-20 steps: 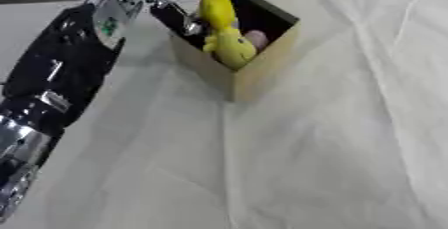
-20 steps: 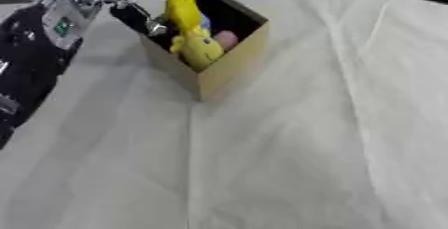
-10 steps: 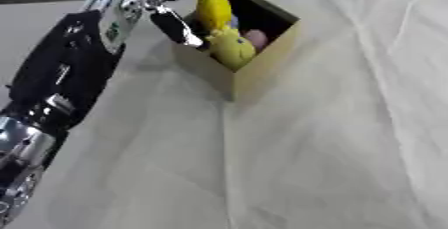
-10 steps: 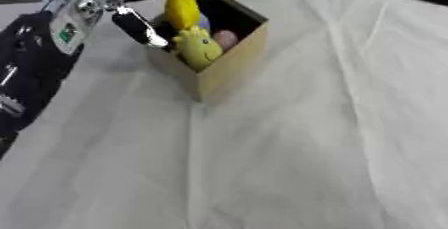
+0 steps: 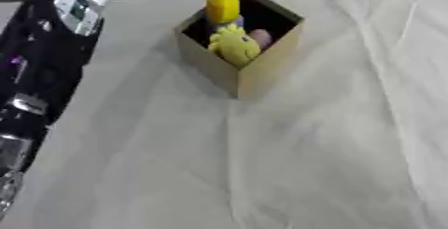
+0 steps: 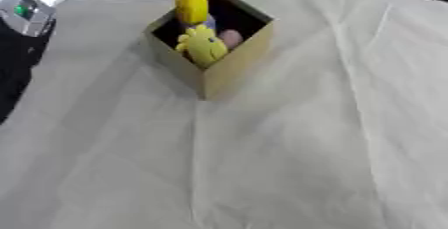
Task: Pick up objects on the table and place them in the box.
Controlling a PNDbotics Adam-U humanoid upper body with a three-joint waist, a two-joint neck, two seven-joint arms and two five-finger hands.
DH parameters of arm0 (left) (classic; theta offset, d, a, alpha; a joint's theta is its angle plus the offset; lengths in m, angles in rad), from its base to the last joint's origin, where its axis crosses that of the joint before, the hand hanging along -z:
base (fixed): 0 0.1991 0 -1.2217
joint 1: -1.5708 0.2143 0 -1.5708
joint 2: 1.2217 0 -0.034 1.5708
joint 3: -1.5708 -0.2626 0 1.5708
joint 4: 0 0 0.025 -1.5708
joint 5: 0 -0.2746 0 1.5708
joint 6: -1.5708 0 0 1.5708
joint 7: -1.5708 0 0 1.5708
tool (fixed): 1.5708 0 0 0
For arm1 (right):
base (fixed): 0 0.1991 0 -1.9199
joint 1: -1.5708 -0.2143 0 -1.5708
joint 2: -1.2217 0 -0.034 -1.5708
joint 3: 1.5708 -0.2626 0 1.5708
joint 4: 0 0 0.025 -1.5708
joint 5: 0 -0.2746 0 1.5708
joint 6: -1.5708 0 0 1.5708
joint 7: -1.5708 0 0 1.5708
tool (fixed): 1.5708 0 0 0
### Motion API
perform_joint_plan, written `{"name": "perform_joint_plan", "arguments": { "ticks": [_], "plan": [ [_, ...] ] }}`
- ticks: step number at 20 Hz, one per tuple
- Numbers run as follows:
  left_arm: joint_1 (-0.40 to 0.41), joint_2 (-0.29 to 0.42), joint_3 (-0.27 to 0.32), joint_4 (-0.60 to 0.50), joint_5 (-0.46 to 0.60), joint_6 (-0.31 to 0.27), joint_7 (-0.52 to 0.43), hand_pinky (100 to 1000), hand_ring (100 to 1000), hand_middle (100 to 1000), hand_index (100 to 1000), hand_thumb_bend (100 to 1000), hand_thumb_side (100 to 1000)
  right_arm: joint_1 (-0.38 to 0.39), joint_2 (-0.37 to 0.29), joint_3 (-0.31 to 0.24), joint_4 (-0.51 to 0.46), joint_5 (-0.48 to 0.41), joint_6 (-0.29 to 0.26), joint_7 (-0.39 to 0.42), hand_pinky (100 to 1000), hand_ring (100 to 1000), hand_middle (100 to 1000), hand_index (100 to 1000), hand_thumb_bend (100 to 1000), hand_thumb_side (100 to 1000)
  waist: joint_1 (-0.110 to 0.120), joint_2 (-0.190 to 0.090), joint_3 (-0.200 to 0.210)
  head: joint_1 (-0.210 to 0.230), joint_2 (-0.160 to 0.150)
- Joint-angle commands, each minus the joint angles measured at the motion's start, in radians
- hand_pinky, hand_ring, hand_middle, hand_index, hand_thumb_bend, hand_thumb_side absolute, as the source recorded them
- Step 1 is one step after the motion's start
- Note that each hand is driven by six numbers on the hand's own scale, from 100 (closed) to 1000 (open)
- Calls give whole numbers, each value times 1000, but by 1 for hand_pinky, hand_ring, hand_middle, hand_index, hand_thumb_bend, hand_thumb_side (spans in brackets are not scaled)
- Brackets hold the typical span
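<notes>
I see my left arm (image 5: pixel 39 68) — it runs up the left edge from the lower corner toward the top, black with silver joints low down. A silver-white panel with a small green mark sits near its upper end (image 5: pixel 77 0). The hand itself lies beyond the top edge — my right arm shows as a black bit at the top right corner.

box (image 5: pixel 262 75) tan | toys (image 5: pixel 229 43) yellow, one pink | tablecloth (image 5: pixel 289 163) cream | arm (image 5: pixel 44 58) black, silver
</notes>
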Motion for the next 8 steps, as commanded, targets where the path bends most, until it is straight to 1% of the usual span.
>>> {"name": "perform_joint_plan", "arguments": {
  "ticks": [1, 3, 5, 8],
  "plan": [
    [78, 96, 49, -265, 181, 92, 145, 832, 719, 703, 841, 265, 441, -2, -11, -21, -27, -24, -1, -42, 884, 763, 639, 828, 100, 513, -9, -29, 10, -13, 10],
    [180, 128, 79, -384, 296, 137, 223, 835, 717, 703, 852, 246, 490, 7, -2, -27, -34, -39, -1, -71, 884, 762, 639, 831, 100, 520, -17, -31, 21, -21, 12],
    [279, 144, 107, -469, 392, 165, 284, 839, 714, 699, 856, 226, 549, 14, 14, -32, -40, -56, -2, -96, 884, 761, 639, 836, 100, 531, -25, -33, 29, -27, 11],
    [414, 142, 148, -549, 487, 175, 349, 846, 719, 704, 861, 215, 595, 26, 38, -35, -46, -78, -5, -123, 885, 762, 643, 844, 100, 555, -36, -34, 38, -35, 9]
  ]
}}
